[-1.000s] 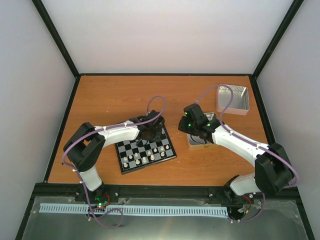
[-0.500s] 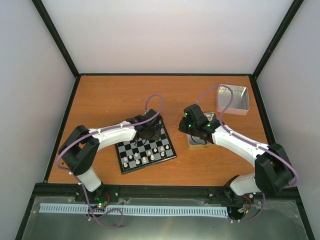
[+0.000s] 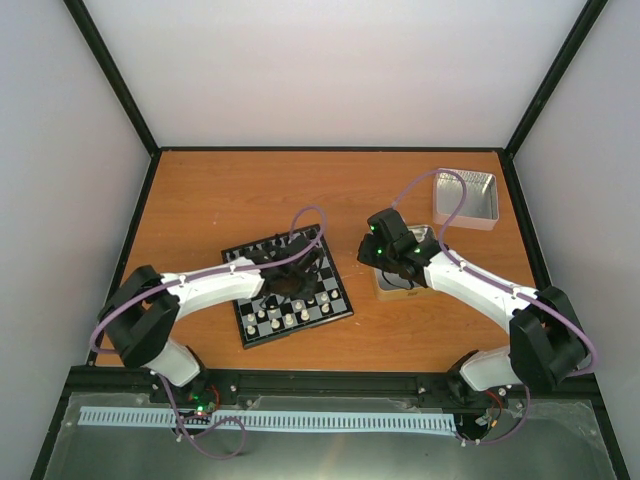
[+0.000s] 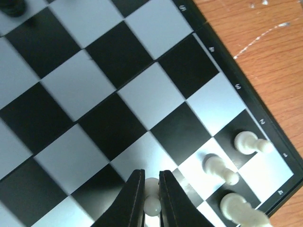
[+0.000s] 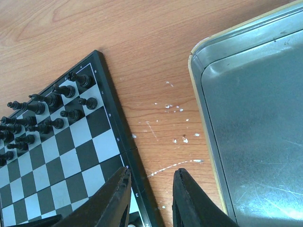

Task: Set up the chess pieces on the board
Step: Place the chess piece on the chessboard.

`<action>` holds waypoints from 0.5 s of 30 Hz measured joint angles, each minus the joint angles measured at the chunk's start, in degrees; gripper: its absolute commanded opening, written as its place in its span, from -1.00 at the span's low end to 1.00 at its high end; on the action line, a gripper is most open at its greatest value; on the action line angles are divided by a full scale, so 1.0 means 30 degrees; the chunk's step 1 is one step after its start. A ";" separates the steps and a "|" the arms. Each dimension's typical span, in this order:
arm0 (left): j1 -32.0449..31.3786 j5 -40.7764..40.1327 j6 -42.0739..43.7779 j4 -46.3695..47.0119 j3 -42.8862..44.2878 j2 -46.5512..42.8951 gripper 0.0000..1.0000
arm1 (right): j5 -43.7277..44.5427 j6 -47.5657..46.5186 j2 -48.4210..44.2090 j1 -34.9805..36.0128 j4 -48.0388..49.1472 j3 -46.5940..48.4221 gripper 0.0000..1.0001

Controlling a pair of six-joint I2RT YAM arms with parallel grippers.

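Low over the board (image 4: 94, 94), the left claw (image 4: 151, 182) pinches a white pawn (image 4: 152, 204); three other white pieces (image 4: 218, 168) stand just to its right. The right claw (image 5: 150, 178), jaws partly spread and empty, hangs above the table (image 5: 142, 38), board to its left, tin (image 5: 255, 118) to its right.

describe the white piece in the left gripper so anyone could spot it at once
Find the chessboard, then its corner beside the bare wood, where white pieces cluster near the rim. The one you want is the small cream piece pinched between the left gripper's two black fingers; its three neighbours stand free.
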 measured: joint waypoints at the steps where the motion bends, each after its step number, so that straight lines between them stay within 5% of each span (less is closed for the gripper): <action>1: 0.0000 -0.0124 -0.0095 -0.0146 -0.0124 -0.0204 -0.94 | -0.0007 0.0000 0.0000 0.0000 0.0000 0.0000 -0.47; 15: 0.0044 -0.1319 -0.1566 -0.2302 -0.2892 -0.2645 -0.93 | -0.0233 0.0015 0.0168 0.0000 0.0087 -0.0153 -0.47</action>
